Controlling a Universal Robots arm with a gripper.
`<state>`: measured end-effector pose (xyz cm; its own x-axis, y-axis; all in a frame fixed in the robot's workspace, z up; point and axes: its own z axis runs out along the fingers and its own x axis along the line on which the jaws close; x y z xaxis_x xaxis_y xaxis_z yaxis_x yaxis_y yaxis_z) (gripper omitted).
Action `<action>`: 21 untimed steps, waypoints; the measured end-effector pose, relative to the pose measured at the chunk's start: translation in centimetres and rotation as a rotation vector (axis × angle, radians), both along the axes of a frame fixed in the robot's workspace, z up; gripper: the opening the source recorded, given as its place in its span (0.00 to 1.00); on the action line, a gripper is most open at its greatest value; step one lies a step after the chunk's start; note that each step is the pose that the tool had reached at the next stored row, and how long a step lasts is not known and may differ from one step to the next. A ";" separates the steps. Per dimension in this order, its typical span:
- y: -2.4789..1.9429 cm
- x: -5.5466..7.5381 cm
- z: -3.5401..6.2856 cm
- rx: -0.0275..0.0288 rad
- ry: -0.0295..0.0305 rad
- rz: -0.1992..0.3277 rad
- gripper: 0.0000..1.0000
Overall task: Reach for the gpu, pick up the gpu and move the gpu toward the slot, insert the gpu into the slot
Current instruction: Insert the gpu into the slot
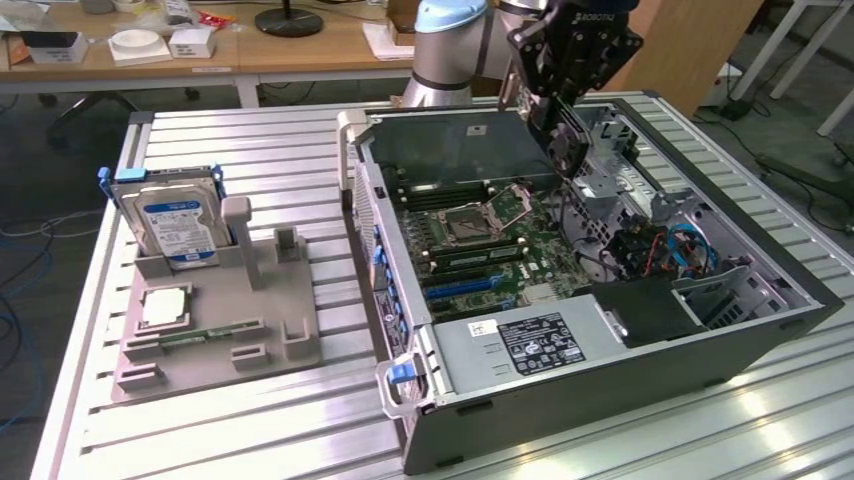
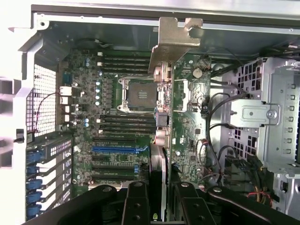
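Tool [image 2: 161,190] with gpu [image 2: 161,108] above motherboard [image 2: 187,136]

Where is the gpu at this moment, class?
In the exterior view, the gpu hangs held in the tool above the open computer case, toward that view's right, over the green motherboard.

Gpu [image 2: 162,101] held edge-on between the jaws of the gripper [image 2: 161,201], above the computer case [image 1: 601,372], over the motherboard [image 2: 187,119]. Processor socket [image 2: 139,96] just beside the jaws, below; hard drive [image 1: 174,220] well apart, on the table [image 1: 240,140].
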<state>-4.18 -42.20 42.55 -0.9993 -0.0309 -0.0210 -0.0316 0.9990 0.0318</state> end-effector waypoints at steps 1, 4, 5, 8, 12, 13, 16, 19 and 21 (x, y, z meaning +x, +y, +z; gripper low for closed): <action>0.00 0.0 0.00 0.0000 0.0000 0.011 0.27; 0.00 0.0 0.00 -0.0001 0.0000 0.047 0.27; 0.00 0.0 0.00 0.0000 0.0000 0.059 0.27; -0.01 0.0 0.00 -0.0001 0.0000 0.089 0.27; -0.01 0.0 0.00 0.0000 0.0001 0.126 0.27; -0.01 0.0 0.00 -0.0001 0.0000 0.134 0.27; -0.01 0.0 0.00 0.0000 0.0000 0.151 0.27; -0.01 0.0 0.00 0.0000 0.0000 0.167 0.27; -0.01 0.0 0.00 -0.0001 0.0000 0.177 0.27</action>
